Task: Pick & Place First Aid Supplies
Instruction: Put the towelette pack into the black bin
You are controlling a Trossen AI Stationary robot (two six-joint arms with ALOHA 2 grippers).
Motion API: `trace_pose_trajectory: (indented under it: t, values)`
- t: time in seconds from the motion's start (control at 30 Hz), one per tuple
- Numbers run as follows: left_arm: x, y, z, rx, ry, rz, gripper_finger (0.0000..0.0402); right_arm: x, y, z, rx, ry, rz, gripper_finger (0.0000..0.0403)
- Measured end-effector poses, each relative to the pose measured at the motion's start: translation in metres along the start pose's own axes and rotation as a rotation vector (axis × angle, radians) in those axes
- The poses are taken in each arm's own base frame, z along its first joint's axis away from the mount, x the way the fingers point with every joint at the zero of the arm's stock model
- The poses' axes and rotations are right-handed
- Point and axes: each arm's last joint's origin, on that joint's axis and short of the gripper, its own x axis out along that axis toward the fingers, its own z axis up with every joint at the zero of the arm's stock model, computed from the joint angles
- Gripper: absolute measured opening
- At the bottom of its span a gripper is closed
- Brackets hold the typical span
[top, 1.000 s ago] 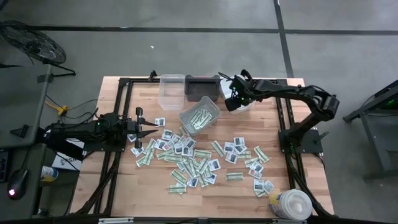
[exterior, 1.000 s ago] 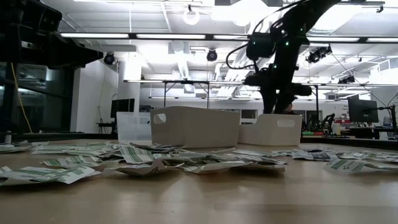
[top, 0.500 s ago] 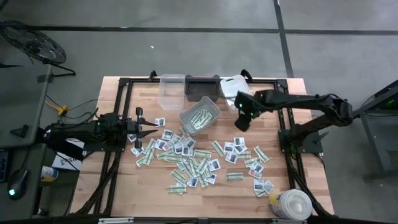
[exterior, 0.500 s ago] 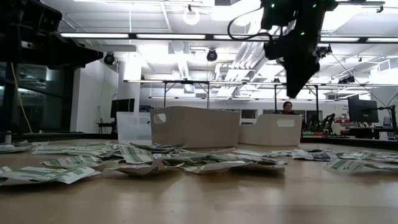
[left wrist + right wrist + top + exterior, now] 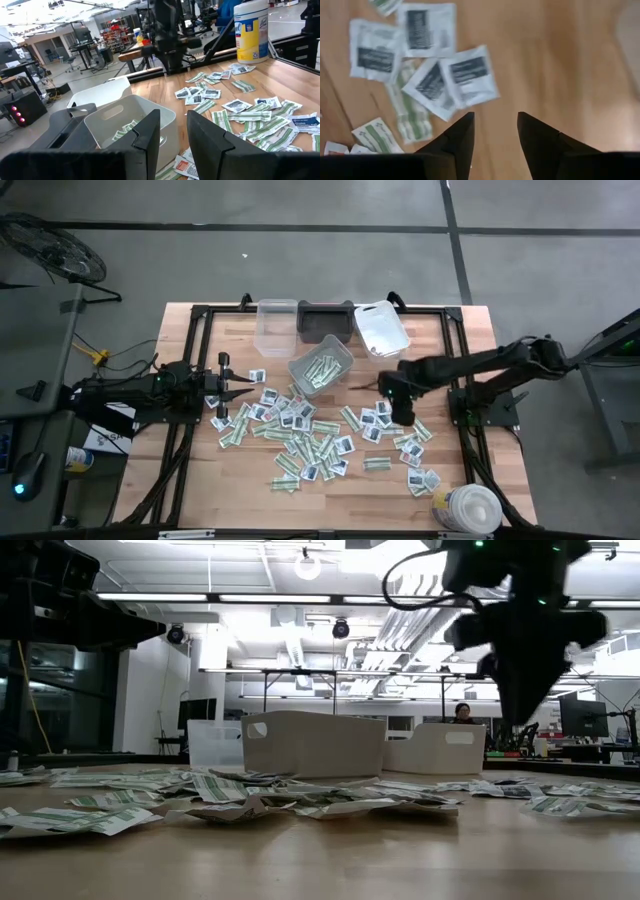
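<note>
The table (image 5: 200,490) carries a wide scatter of packets (image 5: 310,442), green-striped strips and white squares, across its middle. Behind them stand a clear bin (image 5: 277,326), a dark bin (image 5: 325,320), a white bin (image 5: 381,328), and a grey bin (image 5: 322,369) holding some strips. The right pincer (image 5: 402,416) hangs over the packets at the right, released and empty. The left pincer (image 5: 243,391) waits beside the pile's left edge, parted, grasping nothing.

Left end effector (image 5: 243,391) raised at the table's left side, arm stretched level toward the centre, fingers (image 5: 150,131) slightly parted, holding nothing. Right end effector (image 5: 404,418) pointing down, arm reaching in from the right, fingers (image 5: 460,135) parted, empty.
</note>
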Motion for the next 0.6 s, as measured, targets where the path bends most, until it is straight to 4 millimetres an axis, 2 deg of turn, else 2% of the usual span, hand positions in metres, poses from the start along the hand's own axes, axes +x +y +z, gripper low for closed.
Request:
trace_pose_trajectory:
  t: [0.37, 0.6]
  values:
    - [0.000, 0.000, 0.000, 0.000, 0.000, 0.000, 0.0096, 0.037, 0.018, -0.029, -0.311, -0.128, 0.036, 0.0140]
    - [0.000, 0.000, 0.000, 0.000, 0.000, 0.000, 0.0096, 0.046, 0.018, -0.036, -0.413, -0.144, -0.007, 0.0140]
